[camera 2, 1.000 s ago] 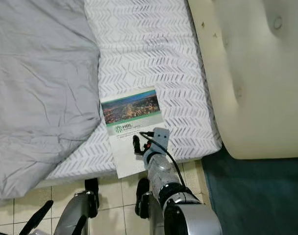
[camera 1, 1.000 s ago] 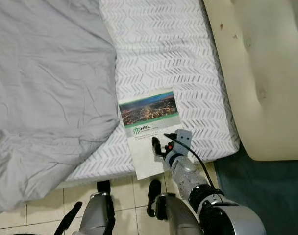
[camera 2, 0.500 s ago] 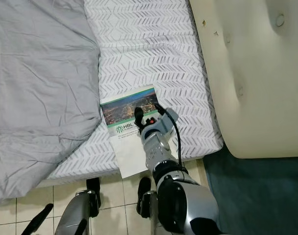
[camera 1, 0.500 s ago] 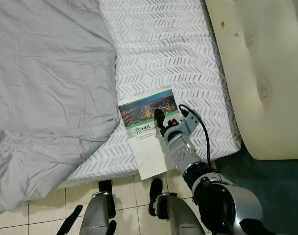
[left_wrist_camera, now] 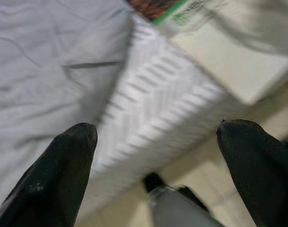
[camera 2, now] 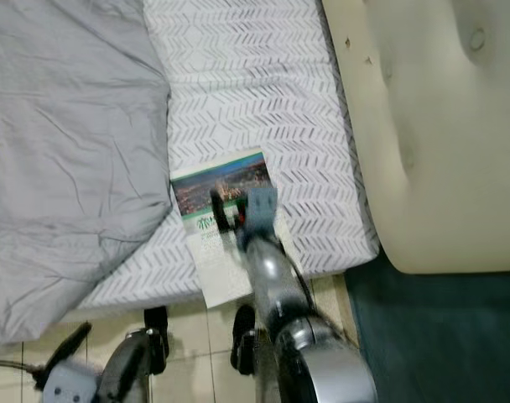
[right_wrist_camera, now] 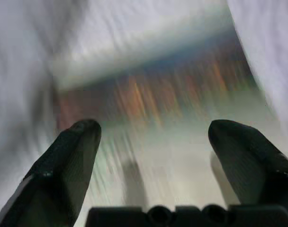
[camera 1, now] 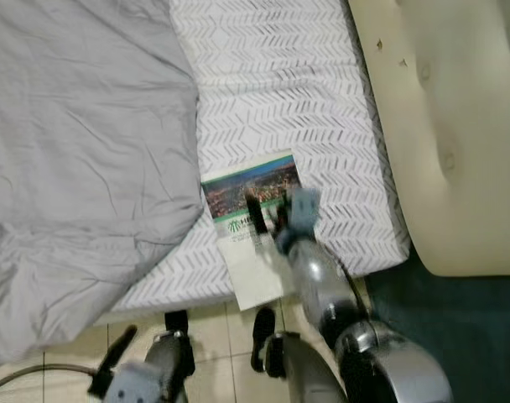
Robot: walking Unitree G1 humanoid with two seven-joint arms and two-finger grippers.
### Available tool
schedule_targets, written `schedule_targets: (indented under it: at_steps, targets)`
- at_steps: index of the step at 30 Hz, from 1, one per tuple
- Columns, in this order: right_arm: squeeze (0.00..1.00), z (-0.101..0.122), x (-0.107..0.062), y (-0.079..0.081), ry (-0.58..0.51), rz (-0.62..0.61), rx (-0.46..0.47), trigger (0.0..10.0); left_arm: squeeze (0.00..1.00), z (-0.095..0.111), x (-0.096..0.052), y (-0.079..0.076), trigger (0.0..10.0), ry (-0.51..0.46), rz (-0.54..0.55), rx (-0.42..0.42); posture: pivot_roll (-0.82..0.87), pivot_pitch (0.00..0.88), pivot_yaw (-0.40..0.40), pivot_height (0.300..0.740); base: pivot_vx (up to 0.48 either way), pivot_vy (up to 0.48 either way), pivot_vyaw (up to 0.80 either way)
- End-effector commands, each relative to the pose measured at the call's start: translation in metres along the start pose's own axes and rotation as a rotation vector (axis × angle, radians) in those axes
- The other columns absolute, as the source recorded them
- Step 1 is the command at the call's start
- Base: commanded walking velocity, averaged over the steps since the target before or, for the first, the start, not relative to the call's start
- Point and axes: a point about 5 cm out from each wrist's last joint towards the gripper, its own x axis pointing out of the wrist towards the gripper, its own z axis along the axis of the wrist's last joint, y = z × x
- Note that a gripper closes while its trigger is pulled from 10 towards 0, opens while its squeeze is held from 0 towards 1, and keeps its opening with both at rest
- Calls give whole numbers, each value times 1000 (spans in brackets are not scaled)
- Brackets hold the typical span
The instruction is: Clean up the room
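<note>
A booklet (camera 1: 248, 225) with a city photo and a green logo lies on the patterned mattress sheet (camera 1: 272, 92), its white lower end overhanging the bed's front edge. My right gripper (camera 1: 268, 217) is over the booklet's middle, blurred by motion. Its fingers are open with the photo seen between them (right_wrist_camera: 151, 137). It holds nothing. Above mattress height at the bed's front, my left gripper (camera 1: 112, 365) is open and empty, with its fingertips (left_wrist_camera: 63, 161) wide apart and pointing toward the mattress edge.
A rumpled grey duvet (camera 1: 79, 168) covers the bed's left part. To the right stands a cream tufted panel (camera 1: 456, 126), with a dark teal surface (camera 1: 444, 306) below it. Beige floor tiles (camera 1: 213, 336) and my black feet are at the bed's front edge.
My right gripper moved from the booklet's lower right corner up and left over its middle. My left arm has come down a little at the bottom left.
</note>
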Motion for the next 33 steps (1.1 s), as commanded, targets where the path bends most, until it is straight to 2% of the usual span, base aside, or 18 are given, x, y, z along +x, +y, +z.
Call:
schedule_targets:
  at_steps: [1,4,5,6,7,13,14,15,16,18,21,25,28,29,30,31,32,33]
  targets:
    - [0,-28,-18,0,64,-9,-2,10000,0,-20,-7,0,10000,99,-3,-11,-12,686,-163,740,0,0,0]
    - [0,-41,-42,-19,32,-43,-25,10000,0,-17,-4,9,10000,83,10,27,-9,631,-162,740,0,0,0]
    - [522,-43,-52,-25,14,-46,-52,10000,0,-15,-2,12,10000,73,2,38,-3,588,-156,740,0,0,0]
    - [522,-46,-58,-28,13,-46,-71,10000,0,-17,0,12,10000,71,-5,43,2,565,-156,740,0,0,0]
    - [1000,-46,-63,-33,2,-48,-78,10000,0,-17,5,13,10000,65,-12,43,7,525,-153,740,0,0,0]
    - [1000,-29,-78,-55,-67,-108,-98,10000,0,-20,29,17,10000,45,-22,28,-10,471,-156,740,0,0,0]
    - [1000,-22,-81,-61,-87,-127,-111,10000,0,-23,40,18,10000,50,-19,20,-44,463,-162,740,0,0,0]
    - [1000,-7,-93,-74,-125,-184,-136,10000,0,-33,64,18,10000,69,0,7,-100,442,-161,740,0,0,0]
    - [1000,-7,-93,-74,-125,-184,-136,10000,0,-33,64,18,10000,69,0,7,-100,442,-161,740,0,0,0]
    - [1000,-1,-117,-80,-104,-210,-136,10000,0,-40,93,13,10000,81,-3,15,-145,419,-159,740,0,0,0]
    - [1000,-2,-129,-80,-83,-218,-124,10000,0,-43,106,9,10000,89,-18,8,-166,421,-155,740,0,0,0]
    - [1000,-10,-191,-69,22,-199,-169,10000,0,-41,149,-9,10000,149,-76,-48,-287,420,-139,740,0,0,0]
    - [1000,-14,-222,-58,92,-194,-178,10000,0,-30,167,-16,10000,167,-88,-114,-332,424,-123,740,0,0,0]
    - [1000,-14,-222,-58,92,-194,-178,10000,0,-30,167,-16,10000,167,-88,-114,-332,424,-123,740,0,0,0]
    - [1000,-14,-238,-44,139,-155,-203,10000,0,-23,176,-23,10000,168,-125,-180,-380,435,-103,740,0,0,0]
    - [1000,-14,-238,-44,139,-155,-203,10000,0,-23,176,-23,10000,168,-125,-180,-380,435,-103,740,0,0,0]
    - [408,-14,-251,-28,174,-91,-202,10000,0,-16,182,-30,10000,154,-166,-225,-408,447,-96,740,0,0,0]
    - [0,-16,-258,-22,198,-74,-187,10000,0,-11,185,-35,10000,149,-181,-234,-425,459,-96,740,0,0,0]
